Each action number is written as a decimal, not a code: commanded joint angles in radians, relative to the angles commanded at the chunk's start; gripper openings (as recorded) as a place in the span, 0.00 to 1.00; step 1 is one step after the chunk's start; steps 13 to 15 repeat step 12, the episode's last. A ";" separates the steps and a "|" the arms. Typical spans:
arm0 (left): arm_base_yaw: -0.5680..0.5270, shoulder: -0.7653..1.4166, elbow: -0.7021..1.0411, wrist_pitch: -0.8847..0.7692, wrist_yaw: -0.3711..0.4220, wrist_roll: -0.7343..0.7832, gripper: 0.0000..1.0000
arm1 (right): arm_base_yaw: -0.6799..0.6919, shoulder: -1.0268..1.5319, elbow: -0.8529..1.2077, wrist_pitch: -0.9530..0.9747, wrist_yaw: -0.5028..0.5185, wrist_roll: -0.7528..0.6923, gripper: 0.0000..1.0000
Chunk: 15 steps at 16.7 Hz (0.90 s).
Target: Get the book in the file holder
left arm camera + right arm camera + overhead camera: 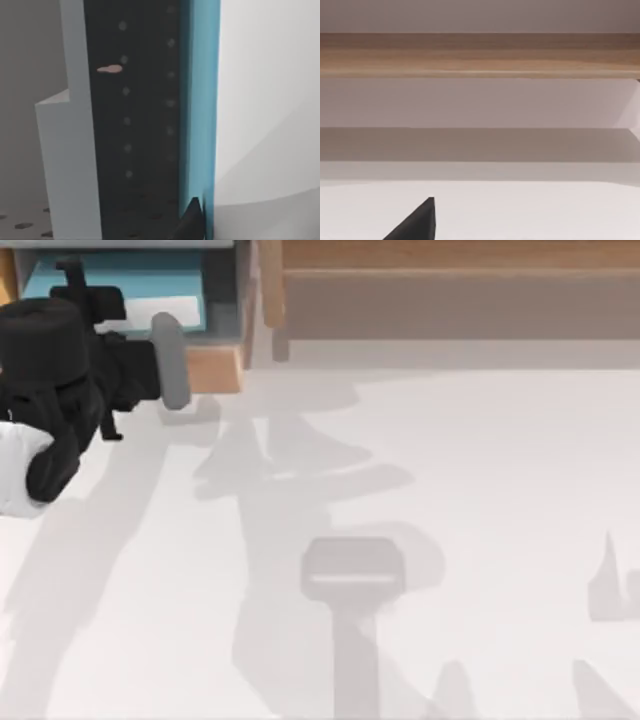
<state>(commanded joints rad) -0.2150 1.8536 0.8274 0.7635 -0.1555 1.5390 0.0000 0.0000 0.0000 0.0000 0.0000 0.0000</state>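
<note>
Teal-blue book (120, 285) lies inside the grey file holder (225, 290) at the table's far left corner. My left gripper (85, 300) reaches in over it; I cannot tell its grip. Thin, stiff, probably light: best pinched along an edge. Right arm parked.

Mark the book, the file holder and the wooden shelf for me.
book (120, 285): top view, teal cover left of the white label.
file holder (212, 368): top view, pale wood front lip.
wooden shelf (450, 254): top view, brown top board.
</note>
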 joint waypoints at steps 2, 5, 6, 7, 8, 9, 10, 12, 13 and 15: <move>0.000 0.000 0.000 0.000 0.000 0.000 0.68 | 0.000 0.000 0.000 0.000 0.000 0.000 1.00; 0.000 0.000 0.000 0.000 0.000 0.000 0.90 | 0.000 0.000 0.000 0.000 0.000 0.000 1.00; 0.000 0.000 0.000 0.000 0.000 0.000 0.98 | 0.000 0.000 0.000 0.000 0.000 0.000 1.00; 0.000 0.000 0.000 0.000 0.000 0.000 1.00 | 0.000 0.000 0.000 0.000 0.000 0.000 1.00; 0.000 0.000 0.000 0.000 0.000 0.000 1.00 | 0.000 0.000 0.000 0.000 0.000 0.000 1.00; 0.000 0.000 0.000 0.000 0.000 0.000 1.00 | 0.000 0.000 0.000 0.000 0.000 0.000 1.00; 0.000 0.000 0.000 0.000 0.000 0.000 1.00 | 0.000 0.000 0.000 0.000 0.000 0.000 1.00; 0.000 0.000 0.000 0.000 0.000 0.000 1.00 | 0.000 0.000 0.000 0.000 0.000 0.000 1.00; 0.000 0.000 0.000 0.000 0.000 0.000 1.00 | 0.000 0.000 0.000 0.000 0.000 0.000 1.00; 0.000 0.000 0.000 0.000 0.000 0.000 1.00 | 0.000 0.000 0.000 0.000 0.000 0.000 1.00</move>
